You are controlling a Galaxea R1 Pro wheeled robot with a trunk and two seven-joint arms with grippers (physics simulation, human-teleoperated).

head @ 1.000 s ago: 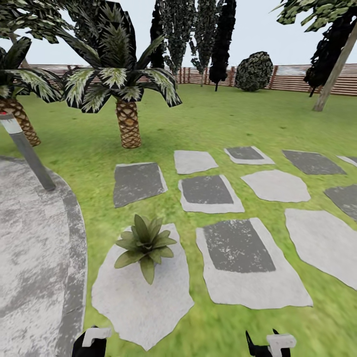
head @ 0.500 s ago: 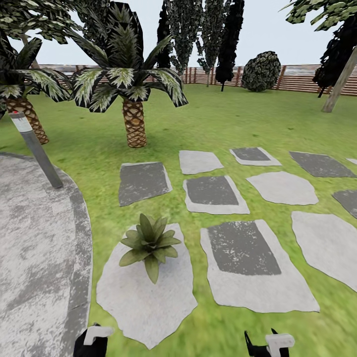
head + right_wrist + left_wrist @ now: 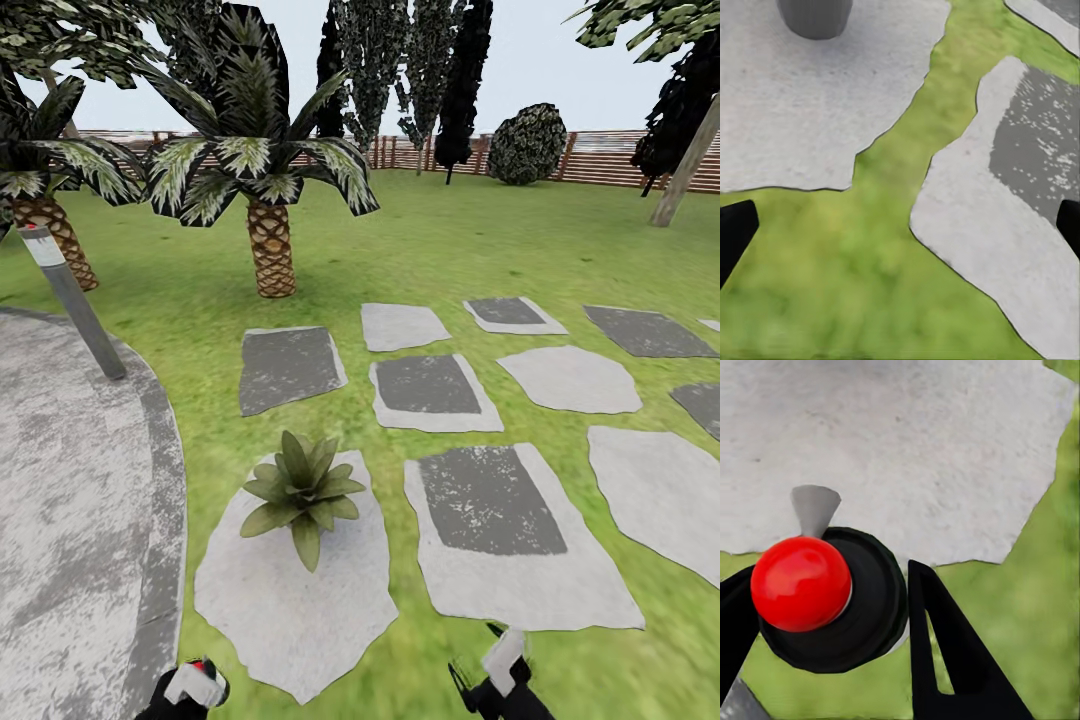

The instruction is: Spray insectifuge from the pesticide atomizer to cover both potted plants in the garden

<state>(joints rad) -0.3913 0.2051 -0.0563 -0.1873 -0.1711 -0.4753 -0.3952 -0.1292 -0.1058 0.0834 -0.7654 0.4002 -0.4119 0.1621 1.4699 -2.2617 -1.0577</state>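
Where stepping stones (image 3: 486, 520) spread, potted plant (image 3: 302, 490) sits.

A plant (image 3: 300, 492) is sitting on a stone (image 3: 290, 590) just right of the paved patch (image 3: 70, 520). More stones (image 3: 500, 530) are lying to its right and beyond. A post (image 3: 72, 298) is leaning at the patch's far edge. Palms (image 3: 262, 180) are standing behind, with a fence (image 3: 600, 158) running along the back.

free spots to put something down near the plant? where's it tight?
Bare stone on the pale slab just in front of the potted plant. The dark-centred stepping stone to its right is bare too, as is the round paved patch on the left. Tightest around the plant's leaves.
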